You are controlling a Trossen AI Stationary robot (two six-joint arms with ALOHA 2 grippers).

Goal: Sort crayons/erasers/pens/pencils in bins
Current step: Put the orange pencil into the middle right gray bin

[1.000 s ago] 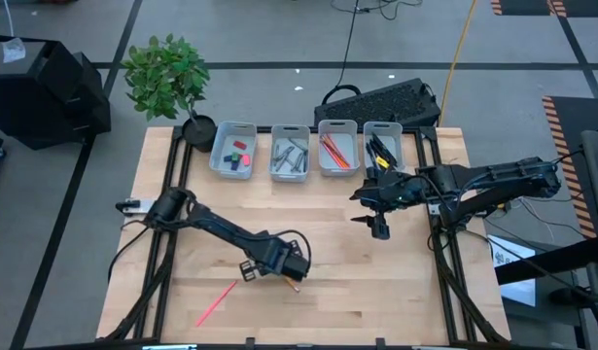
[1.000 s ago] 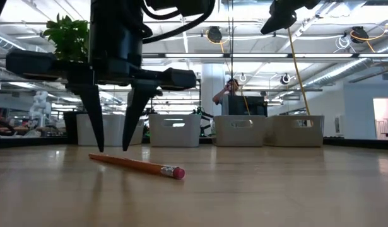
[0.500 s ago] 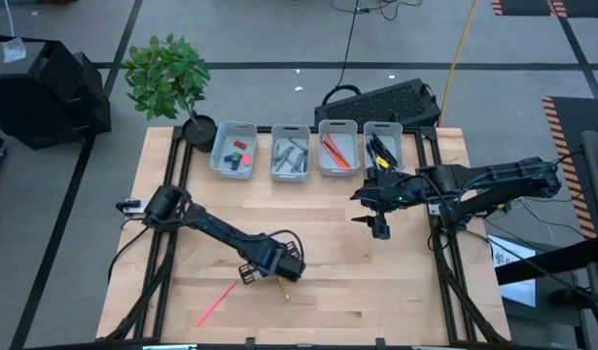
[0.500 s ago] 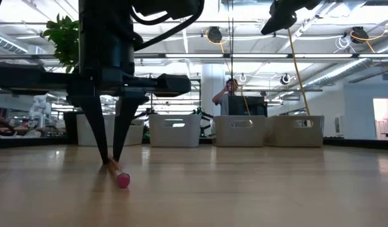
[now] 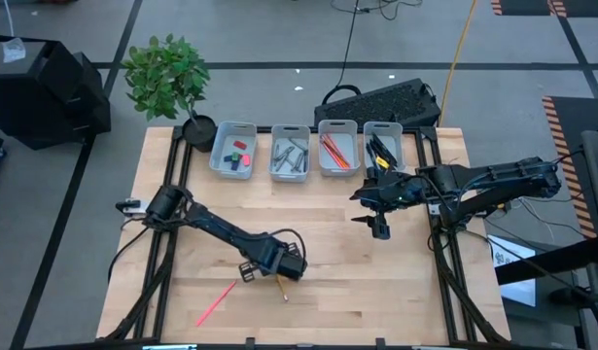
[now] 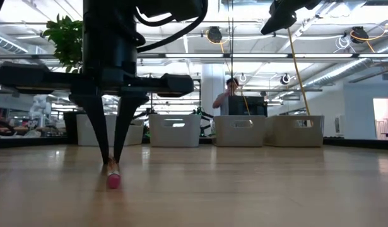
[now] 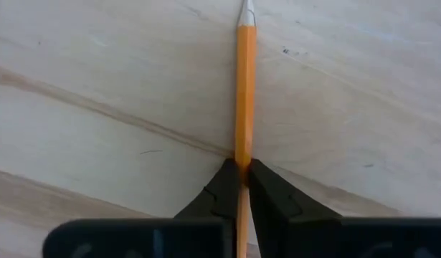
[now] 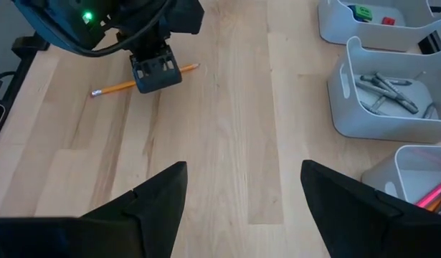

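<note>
Left hand point(image 7: 239, 188): down at the bench near its front middle, fingers nearly together, pinching an orange pencil point(image 7: 244, 93) that lies flat on the wood. The left wrist view alone shows the grip itself, both fingertips pressed to the shaft with the sharpened tip far ahead. The low view alone shows the pink eraser end pointing at the camera, resting on the bench below the fingers. The right wrist view shows the pencil sticking out on both sides of the left hand.

Right hand point(image 5: 379, 229): held above the bench's right half, near the bins, fingers spread wide, holding nothing.

Bins point(image 5: 306, 167): four in a row along the far edge. From left in the high view: erasers point(image 5: 239, 153), grey sticks point(image 5: 290, 154), red-pink sticks point(image 5: 334, 148), dark items point(image 5: 381, 149).

Loose item: pink stick point(image 5: 216, 303) on the bench, front left, apart from the left hand.

Bench point(image 5: 337, 262): pale wood planks on a black frame.

Room: potted plant point(image 5: 167, 78) at the far left corner, black case behind the bins, grey floor; low view shows a person point(image 6: 230, 94) beyond the bins under ceiling lights.
</note>
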